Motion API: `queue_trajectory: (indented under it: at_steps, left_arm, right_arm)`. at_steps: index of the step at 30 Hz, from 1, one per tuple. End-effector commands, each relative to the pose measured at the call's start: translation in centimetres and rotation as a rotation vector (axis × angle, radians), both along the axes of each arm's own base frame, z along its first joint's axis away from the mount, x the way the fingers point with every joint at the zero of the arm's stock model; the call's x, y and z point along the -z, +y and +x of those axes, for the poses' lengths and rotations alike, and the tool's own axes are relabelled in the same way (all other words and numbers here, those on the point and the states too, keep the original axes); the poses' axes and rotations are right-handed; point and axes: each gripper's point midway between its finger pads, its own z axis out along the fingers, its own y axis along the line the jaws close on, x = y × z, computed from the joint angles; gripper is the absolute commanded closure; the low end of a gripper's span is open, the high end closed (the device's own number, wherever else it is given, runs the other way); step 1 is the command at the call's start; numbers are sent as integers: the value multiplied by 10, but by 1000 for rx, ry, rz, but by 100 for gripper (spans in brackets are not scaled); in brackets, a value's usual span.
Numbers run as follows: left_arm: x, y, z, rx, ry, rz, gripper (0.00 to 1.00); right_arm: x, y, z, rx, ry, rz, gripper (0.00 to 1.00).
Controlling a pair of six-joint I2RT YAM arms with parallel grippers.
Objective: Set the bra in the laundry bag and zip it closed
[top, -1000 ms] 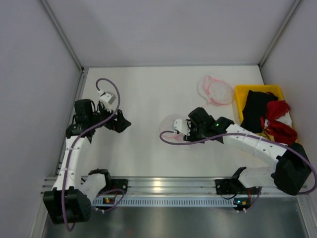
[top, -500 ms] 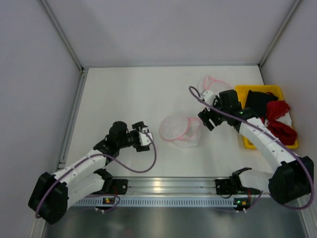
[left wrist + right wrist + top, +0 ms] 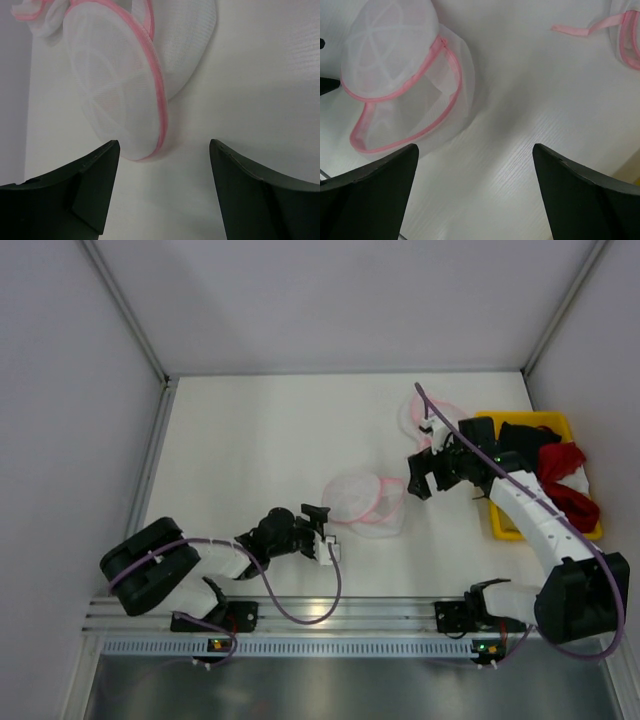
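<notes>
near the table's point(image 3: 260, 440) front edge, the left claw point(image 3: 163, 155) is spread just beside the laundry bag point(image 3: 360, 502), which lies unzipped; the right claw point(image 3: 475, 150), also spread, is to its right; the bra point(image 3: 512, 440) lies in the yellow bin point(image 3: 490, 421).

text: none legible | labels: none | brands: none | numbers: none | signs: none | checked: top, left wrist, right wrist views
</notes>
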Motion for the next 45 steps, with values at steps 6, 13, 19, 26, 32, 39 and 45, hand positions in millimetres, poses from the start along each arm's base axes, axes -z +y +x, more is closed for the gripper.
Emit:
queue_trajectory:
  at_steps: [6, 13, 19, 26, 32, 39, 45]
  left_arm:
    - [-22, -24, 34, -64, -138, -56, 28]
    - [-24, -39, 53, -132, -156, -56, 56]
    - [-42, -31, 46, -202, -83, -41, 92]
    - [-74, -1, 45, -543, 255, 3, 100]
    - [-77, 14, 30, -774, 523, 38, 100]
    - [-75, 48, 61, -1033, 918, -102, 100]
    - [-85, 89, 108, -1059, 1193, -329, 100]
  right_arm:
    - [-8, -11, -2, 81, 51, 74, 0]
    - [-3, -18, -3, 100, 73, 62, 1]
    - [-1, -29, -8, 105, 90, 8, 1]
    - [-6, -36, -4, 105, 75, -25, 0]
    - [-17, -36, 9, 123, 57, -22, 1]
    - [-24, -38, 16, 125, 30, -36, 1]
    - [-23, -39, 18, 127, 22, -34, 1]
